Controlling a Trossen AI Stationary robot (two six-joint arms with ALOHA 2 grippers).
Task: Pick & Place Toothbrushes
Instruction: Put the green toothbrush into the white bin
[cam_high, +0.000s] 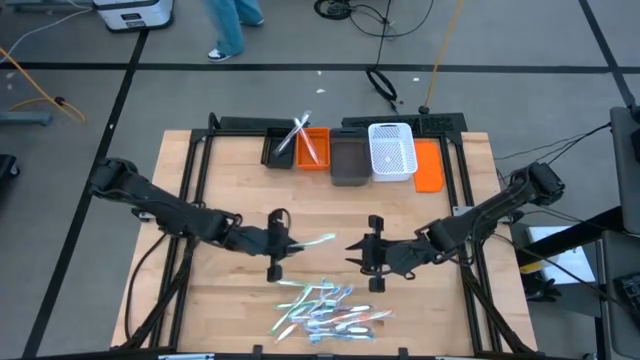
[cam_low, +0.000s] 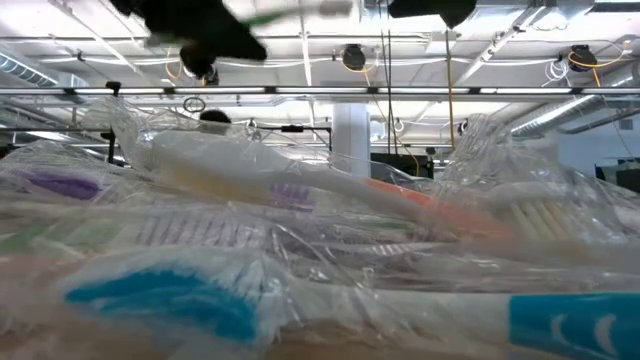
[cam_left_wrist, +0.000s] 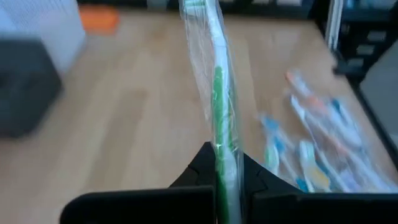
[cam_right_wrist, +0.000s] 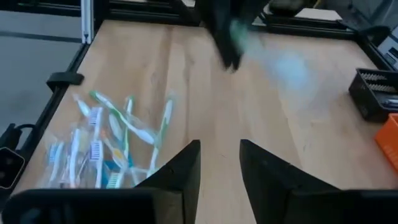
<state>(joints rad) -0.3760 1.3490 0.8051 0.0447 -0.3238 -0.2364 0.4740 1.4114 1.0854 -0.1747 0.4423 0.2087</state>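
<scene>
**Gripping a wrapped toothbrush by its handle**

Holding a green toothbrush (cam_left_wrist: 218, 93) in clear film, the left end effector (cam_high: 283, 243) is clamped on its handle above the tabletop (cam_high: 230, 170); the right end effector (cam_right_wrist: 217, 165) stands parted and empty; the remaining toothbrushes (cam_high: 325, 310) lie heaped near the front edge; likely light, stiff, slippery in wrap, best pinched mid-handle.

A light wooden tabletop (cam_high: 230, 180) in a black frame carries the things. Along its far edge stands a row of bins: a black bin (cam_high: 278, 148), an orange bin (cam_high: 313, 150), a dark grey bin (cam_high: 348, 163), a white mesh basket (cam_high: 392, 152) and an orange lid (cam_high: 429, 166). Near the front edge lies a loose pile of wrapped toothbrushes (cam_high: 325, 310).
</scene>
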